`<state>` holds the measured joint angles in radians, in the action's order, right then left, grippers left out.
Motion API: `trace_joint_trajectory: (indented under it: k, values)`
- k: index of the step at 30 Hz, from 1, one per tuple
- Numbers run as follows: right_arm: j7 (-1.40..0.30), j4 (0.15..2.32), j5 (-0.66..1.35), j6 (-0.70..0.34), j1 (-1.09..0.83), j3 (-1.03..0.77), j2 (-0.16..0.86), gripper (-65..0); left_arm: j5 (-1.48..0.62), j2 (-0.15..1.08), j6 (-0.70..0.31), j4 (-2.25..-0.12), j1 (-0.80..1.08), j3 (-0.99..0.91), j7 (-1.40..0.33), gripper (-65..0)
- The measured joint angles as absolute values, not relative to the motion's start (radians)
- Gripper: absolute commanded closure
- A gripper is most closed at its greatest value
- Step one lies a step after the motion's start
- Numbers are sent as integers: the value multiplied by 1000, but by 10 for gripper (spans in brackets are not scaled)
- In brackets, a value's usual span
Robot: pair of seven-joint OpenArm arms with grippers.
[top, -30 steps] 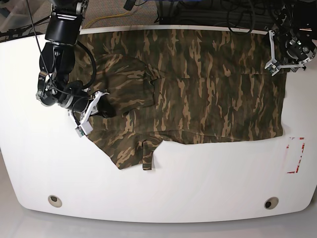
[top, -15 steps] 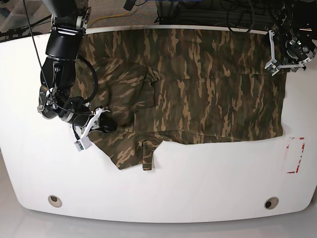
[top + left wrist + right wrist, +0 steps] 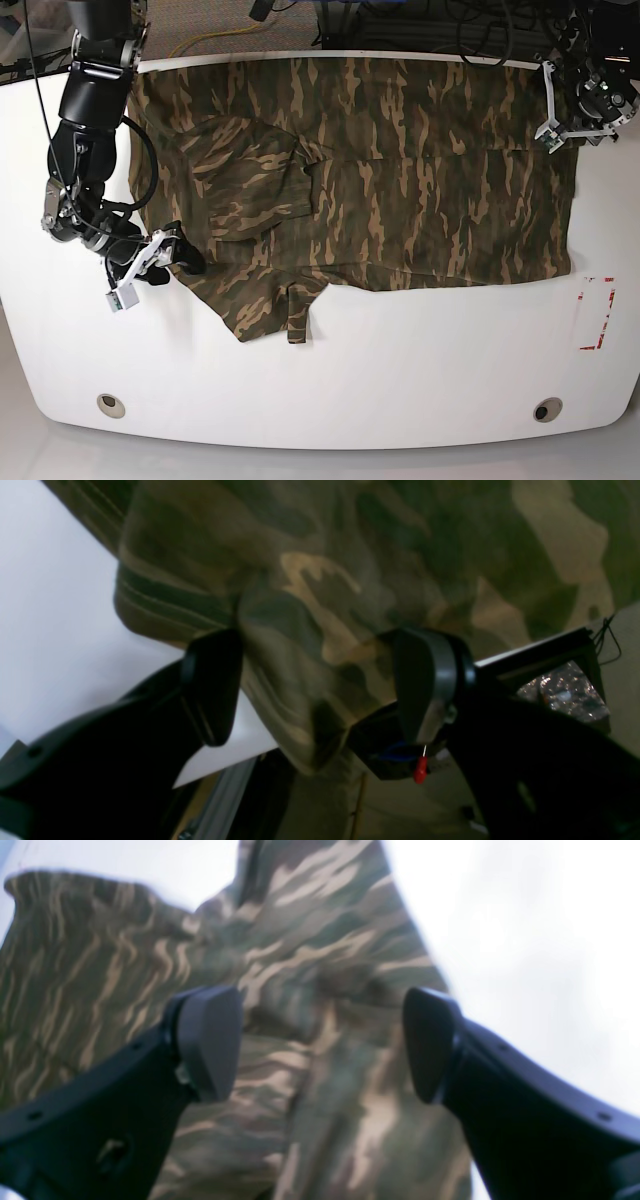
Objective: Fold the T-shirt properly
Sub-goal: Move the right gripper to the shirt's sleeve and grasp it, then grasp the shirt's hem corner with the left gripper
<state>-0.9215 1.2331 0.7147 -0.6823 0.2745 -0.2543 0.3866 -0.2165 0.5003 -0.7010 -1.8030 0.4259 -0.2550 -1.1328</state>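
Base view is showing the camouflage T-shirt (image 3: 370, 190) lying across the far half of the white table (image 3: 400, 380), running from near the left edge almost to the right edge, with its upper border lying along the far edge. One flap is lying folded inward over the left part of the cloth, and a crumpled piece is sticking out below it toward the near edge. The right part is lying fairly flat, with a crosswise line running through it. Folding is looking only partly done: the left side seems begun but untidy, while the right side, the smoothing and the final compact folds appear to be remaining.

The right gripper (image 3: 322, 1045) is standing with its fingers spread above the shirt's left part, holding nothing. The left gripper (image 3: 320, 687) is poised at the far right corner, its fingers also apart, with cloth lying loosely between them and no pinch showing.
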Motion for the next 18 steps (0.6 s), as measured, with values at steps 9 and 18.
trace_joint_trajectory:
  k: [9,18]
  values:
    - [-709,775,418,-680,467,-255,424,-482,-222,451,-701,-1909,360,-257,-1136,-439]
    - [-495,535,195,-694,598,-256,371,-482,-221,402,-702,-1927,239,-435,-1188,-439]
